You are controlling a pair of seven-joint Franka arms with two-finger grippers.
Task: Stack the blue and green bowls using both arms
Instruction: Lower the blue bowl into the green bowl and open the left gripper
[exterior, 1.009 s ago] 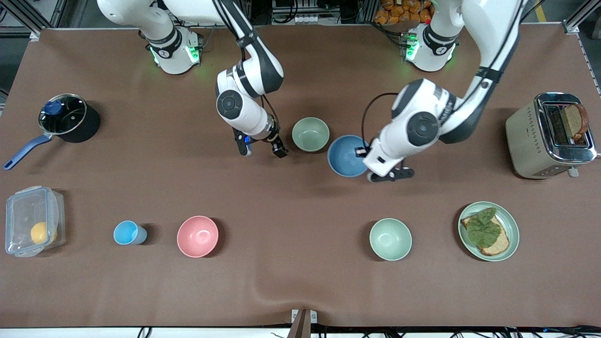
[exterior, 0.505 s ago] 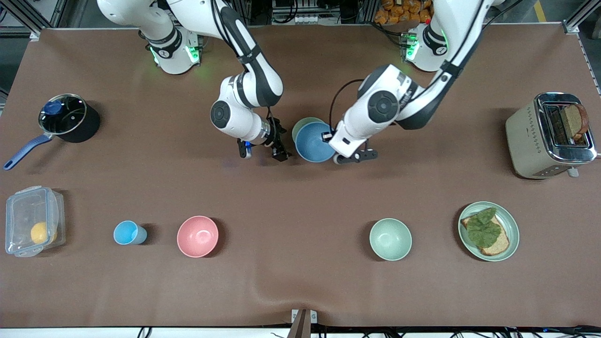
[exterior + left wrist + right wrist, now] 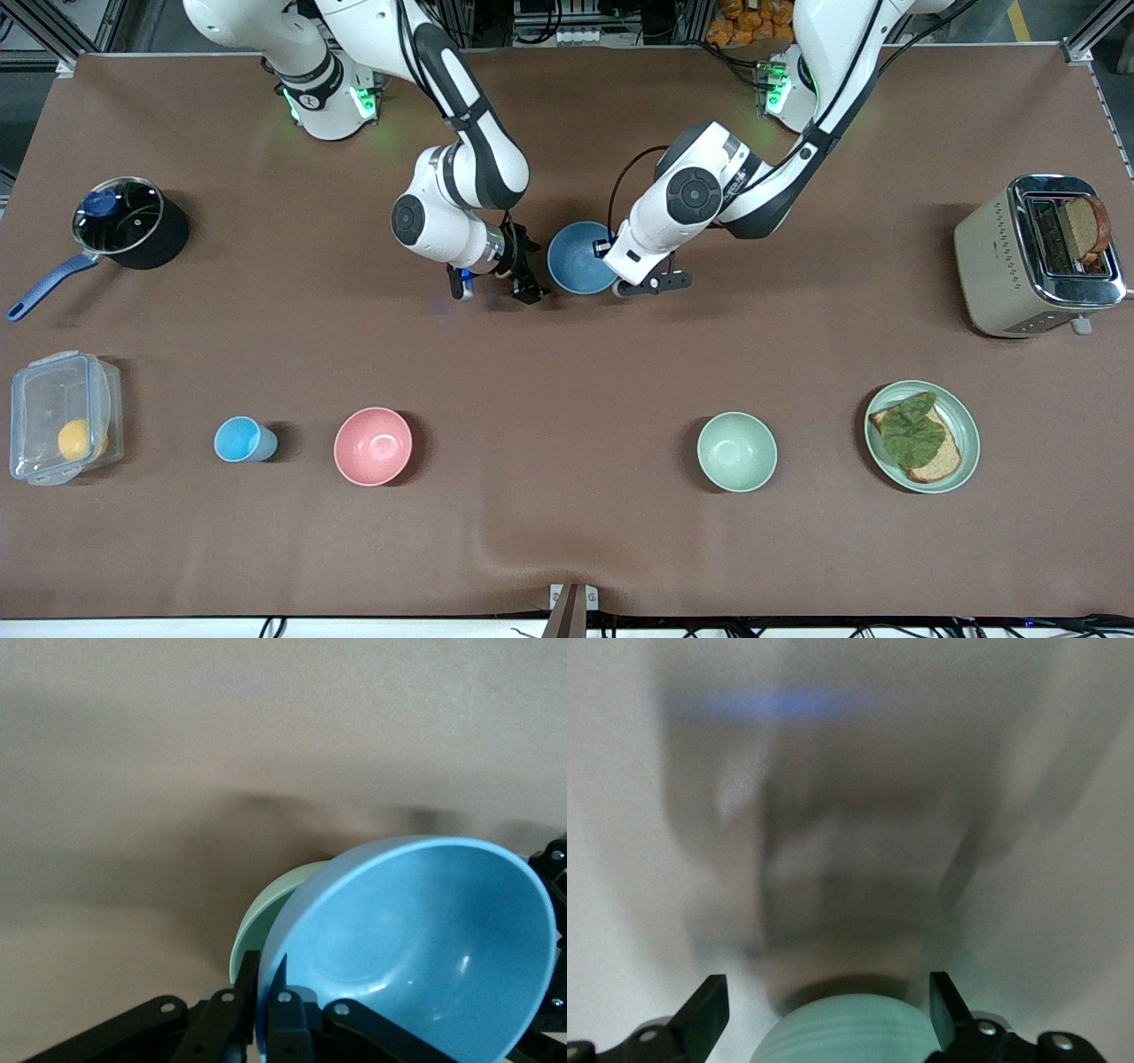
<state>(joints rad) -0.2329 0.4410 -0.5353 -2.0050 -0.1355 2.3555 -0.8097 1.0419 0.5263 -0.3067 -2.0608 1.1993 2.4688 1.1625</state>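
Observation:
The blue bowl [image 3: 580, 257] is pinched at its rim by my left gripper [image 3: 611, 254], one finger inside and one outside. It sits tilted right over the green bowl and hides it in the front view. In the left wrist view my left gripper [image 3: 264, 970] is shut on the blue bowl [image 3: 416, 939], and the green bowl [image 3: 266, 921] peeks out under it. My right gripper [image 3: 493, 288] is open beside the bowls, toward the right arm's end. In the right wrist view the green bowl's wall [image 3: 850, 1032] shows between my right gripper's [image 3: 826, 992] spread fingers.
Nearer the camera stand a pink bowl [image 3: 373, 446], a small light-blue cup [image 3: 241, 439], a paler mint bowl [image 3: 736, 451] and a green plate with toast [image 3: 923, 436]. A toaster [image 3: 1036, 254], a lidded pot [image 3: 124, 221] and a clear box [image 3: 60, 416] stand at the table's ends.
My left arm has carried the blue bowl toward the right arm's end, from beside the green bowl to right over it, hiding it. My right gripper has shifted only slightly.

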